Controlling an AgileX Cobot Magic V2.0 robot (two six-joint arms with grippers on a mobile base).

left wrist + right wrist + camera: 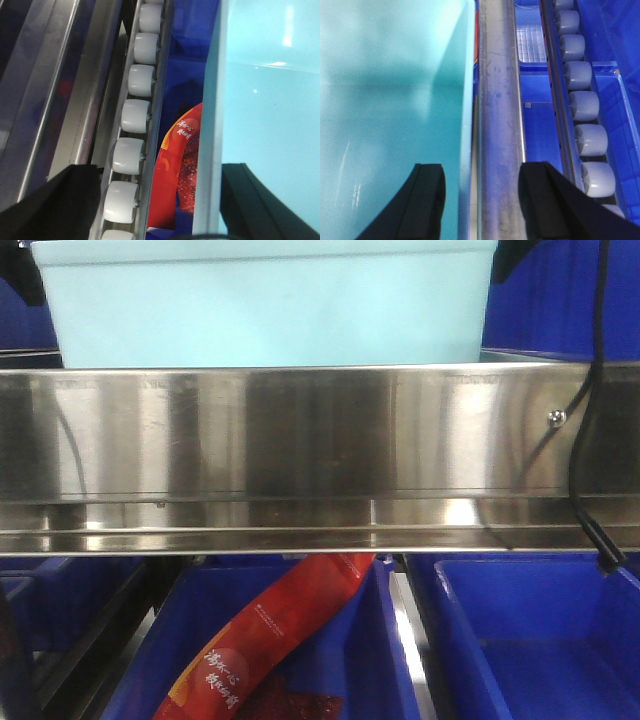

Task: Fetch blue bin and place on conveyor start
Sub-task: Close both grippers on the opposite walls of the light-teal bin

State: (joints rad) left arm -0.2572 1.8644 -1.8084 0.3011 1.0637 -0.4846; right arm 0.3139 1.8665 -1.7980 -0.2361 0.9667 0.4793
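The blue bin (270,310), pale turquoise with smooth walls, rests on top of the steel rack at the upper middle of the front view. My left gripper (155,170) is open and straddles the bin's left wall (212,125): one finger is outside over the rollers, the other inside the bin (270,100). My right gripper (482,167) is open too, straddling the right wall, with one finger inside the bin (385,100) and the other over a steel rail (497,125). Neither pair of fingers visibly presses the walls. The conveyor start is out of view.
A shiny stainless-steel rack front (300,430) spans the front view. White rollers (135,115) and grey rollers (585,105) run beside the bin. Dark blue crates (520,640) sit below, one holding a red snack packet (280,630). A black cable (590,440) hangs at right.
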